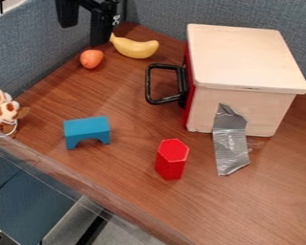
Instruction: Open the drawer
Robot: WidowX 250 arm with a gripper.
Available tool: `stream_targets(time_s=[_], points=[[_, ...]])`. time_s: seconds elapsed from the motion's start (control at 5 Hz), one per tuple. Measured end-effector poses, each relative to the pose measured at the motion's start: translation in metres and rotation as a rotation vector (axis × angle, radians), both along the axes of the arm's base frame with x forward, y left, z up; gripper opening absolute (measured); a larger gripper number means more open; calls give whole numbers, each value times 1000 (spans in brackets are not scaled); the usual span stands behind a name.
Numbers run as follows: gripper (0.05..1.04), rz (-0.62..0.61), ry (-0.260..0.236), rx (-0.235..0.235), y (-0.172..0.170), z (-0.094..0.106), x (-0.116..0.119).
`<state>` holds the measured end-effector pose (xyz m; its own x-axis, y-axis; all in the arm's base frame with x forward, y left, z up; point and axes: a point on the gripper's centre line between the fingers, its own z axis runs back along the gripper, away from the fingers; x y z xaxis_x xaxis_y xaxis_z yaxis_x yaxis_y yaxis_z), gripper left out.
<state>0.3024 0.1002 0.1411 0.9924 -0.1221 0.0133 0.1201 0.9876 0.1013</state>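
One brown wood-grain table (117, 165) runs across the view, with blue-grey fabric panels (27, 52) standing along its left and back sides. Left to right on it are a brown-and-white spotted plush toy (5, 111) near the front edge, a blue arched block (86, 131), a small orange-red rounded toy (92, 58), a yellow toy banana (135, 49) near the panels, and a red hexagonal block (172, 160) standing upright.

The black two-finger gripper (84, 34) hangs at the upper left, above the area of the orange-red toy; its jaws stand well apart and hold nothing.

Right of the banana is a pale wooden box (245, 57) with the drawer's red front (188, 112) on its left side, sitting close against the box, so the drawer looks closed. A black loop handle (148, 86) sticks out leftward from that front. Silver tape (231, 146) runs down the box's near side onto the table.

The plush toy is cut off by the left edge, the gripper by the top. The drawer's inside is hidden, and its front is seen only at a steep angle. A dark piece (1, 239) in the lower left corner is hard to identify.
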Motion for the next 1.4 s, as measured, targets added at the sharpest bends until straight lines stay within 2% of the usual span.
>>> stream_targets(time_s=[0.2,0.4,0.6,0.8,1.2,1.4], points=[[1001,2,28,-14,-1,-9,0],[1001,2,7,-50,-9,-10,3],[1001,-10,-10,-64,-26,-10,9],[1001,8,-50,-75,-39,-10,17],[1001,18,-62,-96,-51,-31,43],[1001,51,-77,-140,-53,-41,51]])
